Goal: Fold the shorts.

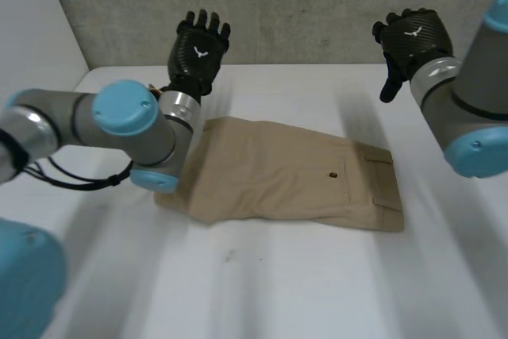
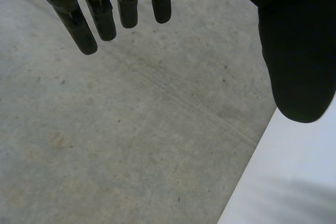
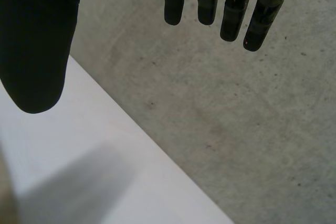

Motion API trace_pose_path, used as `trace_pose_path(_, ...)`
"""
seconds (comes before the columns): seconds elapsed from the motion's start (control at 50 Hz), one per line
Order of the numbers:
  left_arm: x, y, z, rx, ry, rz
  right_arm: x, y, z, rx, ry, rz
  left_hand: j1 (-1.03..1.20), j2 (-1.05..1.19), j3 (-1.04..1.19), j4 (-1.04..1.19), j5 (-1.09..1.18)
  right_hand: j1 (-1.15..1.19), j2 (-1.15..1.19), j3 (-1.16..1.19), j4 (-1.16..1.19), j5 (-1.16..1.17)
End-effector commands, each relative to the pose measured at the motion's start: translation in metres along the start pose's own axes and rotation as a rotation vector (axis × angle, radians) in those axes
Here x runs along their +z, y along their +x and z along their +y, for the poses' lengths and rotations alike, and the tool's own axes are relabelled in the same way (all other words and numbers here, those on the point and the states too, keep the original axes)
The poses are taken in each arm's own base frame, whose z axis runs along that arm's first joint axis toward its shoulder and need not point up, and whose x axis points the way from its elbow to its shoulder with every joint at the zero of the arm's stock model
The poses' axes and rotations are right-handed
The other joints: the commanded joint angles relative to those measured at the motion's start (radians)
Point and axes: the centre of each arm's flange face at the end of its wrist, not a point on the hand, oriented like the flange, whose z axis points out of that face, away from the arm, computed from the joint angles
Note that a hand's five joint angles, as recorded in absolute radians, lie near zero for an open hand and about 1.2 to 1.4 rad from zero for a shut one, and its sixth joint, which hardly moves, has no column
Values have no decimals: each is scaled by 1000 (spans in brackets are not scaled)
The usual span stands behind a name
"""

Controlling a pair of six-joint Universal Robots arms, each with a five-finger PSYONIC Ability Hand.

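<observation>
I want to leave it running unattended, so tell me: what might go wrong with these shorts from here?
The left arm hangs low over one end of the shorts; swinging it may drag the cloth. The left robot hand and right robot hand are open and raised by the far edge of the table, away from the shorts; coming down, they may grasp unevenly.

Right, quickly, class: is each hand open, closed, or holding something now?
Left hand: open, holding nothing, clear of the shorts.
Right hand: open, holding nothing.
</observation>
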Motion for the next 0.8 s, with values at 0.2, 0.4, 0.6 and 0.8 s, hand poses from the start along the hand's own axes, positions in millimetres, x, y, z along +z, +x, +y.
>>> trace_pose_path(0.2,-118,-44,-39,-350,-428,145,-98,-22,67,122,-346,-238,-20,-25,-35,-30,-45,100,76,89,69,54)
trace_pose_path(0.4,-171,-58,-32,-477,-584,119,-109,-29,116,185,-395,-264,-16,-21,-31,-27,-41,449,425,438,418,403)
trace_pose_path(0.6,-191,-59,-31,-477,-595,108,-96,-36,144,176,-390,-253,-19,-24,-34,-30,-44,569,546,559,539,523)
trace_pose_path(0.8,-194,-58,-29,-479,-582,98,-84,-34,150,167,-364,-232,-20,-25,-35,-30,-45,1194,1170,1183,1164,1148)
